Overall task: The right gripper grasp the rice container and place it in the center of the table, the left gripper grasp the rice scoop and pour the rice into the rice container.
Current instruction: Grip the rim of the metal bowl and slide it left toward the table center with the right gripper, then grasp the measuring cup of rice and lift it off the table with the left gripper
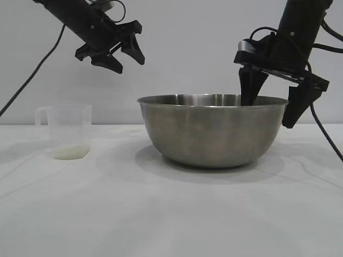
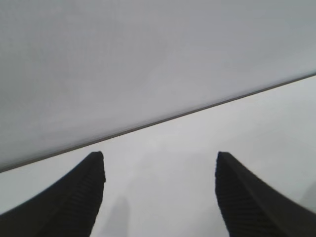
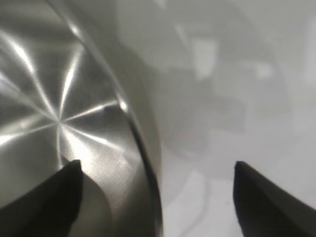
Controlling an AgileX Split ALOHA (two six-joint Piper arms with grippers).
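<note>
The rice container [image 1: 211,131], a wide steel bowl, stands on the table near its middle. My right gripper [image 1: 269,113] straddles its right rim, open: one finger dips inside the bowl and the other hangs outside, neither touching the wall. In the right wrist view the bowl [image 3: 64,123] and its rim run between the spread fingers of the right gripper [image 3: 157,168]. The rice scoop [image 1: 67,131], a clear cup with a loop handle, stands at the left with rice [image 1: 69,152] in its bottom. My left gripper [image 1: 128,64] hangs open and empty high above, between scoop and bowl; the left gripper [image 2: 160,158] faces bare table.
The white table [image 1: 171,214] stretches wide in front of the bowl and scoop. A plain wall [image 1: 187,48] closes the back. Cables hang from both arms at the far left and far right.
</note>
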